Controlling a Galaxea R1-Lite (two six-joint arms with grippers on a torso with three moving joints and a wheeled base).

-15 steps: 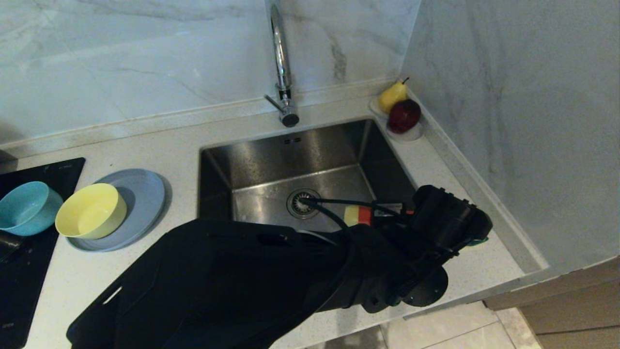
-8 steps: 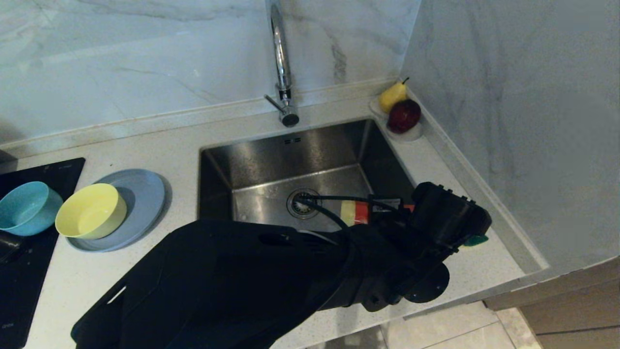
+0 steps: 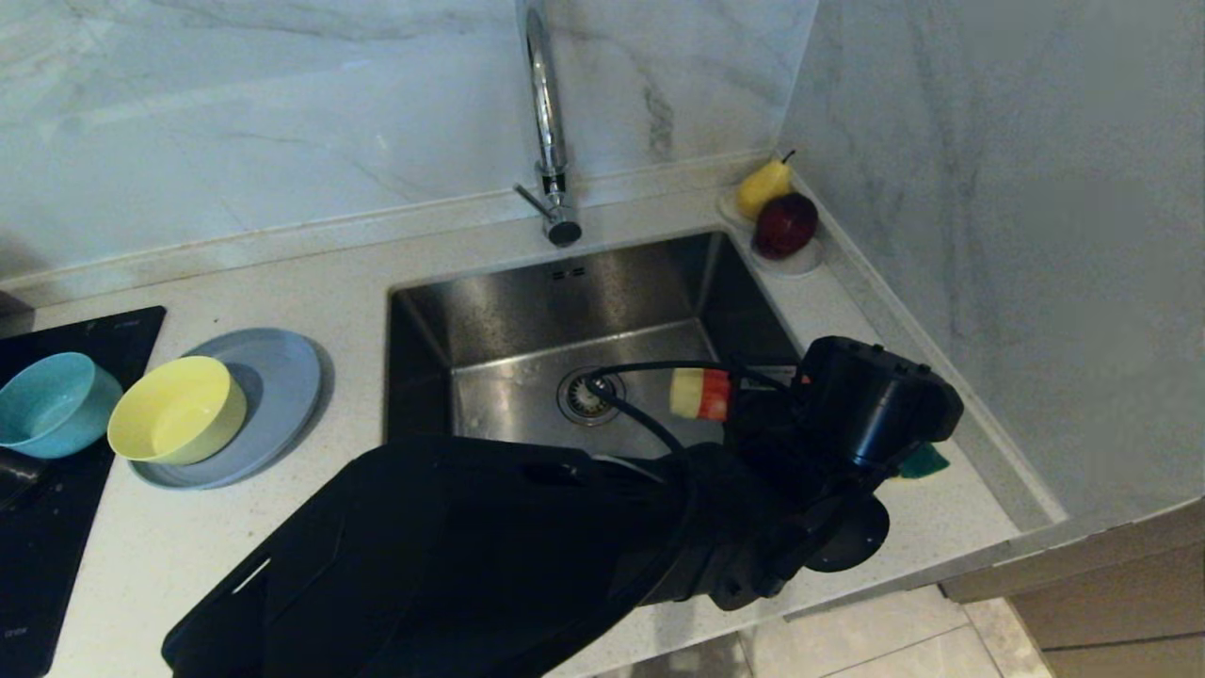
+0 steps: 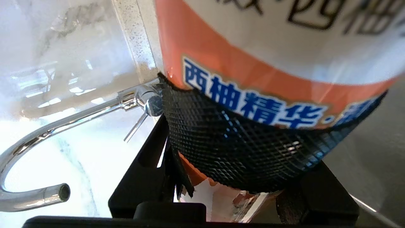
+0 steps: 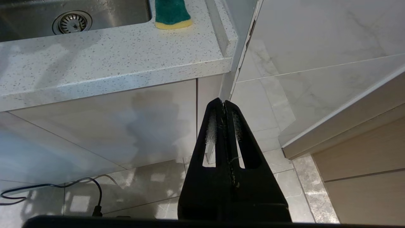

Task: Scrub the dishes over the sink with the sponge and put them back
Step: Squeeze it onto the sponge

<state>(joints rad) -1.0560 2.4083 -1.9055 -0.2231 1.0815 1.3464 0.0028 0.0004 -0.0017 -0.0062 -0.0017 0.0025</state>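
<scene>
Two arms, one busy: the left end effector [image 4: 240, 177] grips an orange-and-white bottle [image 4: 272, 63] over the sink [image 3: 565, 311].
The sponge [image 3: 921, 461] lies on the desk [image 3: 904, 527] just beside that end effector; it looks light and soft, best pinched across its foam sides. Well away, past the sink, yellow bowl [image 3: 177, 410] sits on grey-blue plate [image 3: 278, 377], teal bowl [image 3: 52, 403] beside; these seem light, stiff, slick, so take them by the rim. The right end effector [image 5: 224, 126] hangs closed out past the front edge of the desk. Marble walls close in.

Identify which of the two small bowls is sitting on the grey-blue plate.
The yellow bowl sits on the grey-blue plate. The teal bowl stands apart, further left, on the black cooktop.
</scene>
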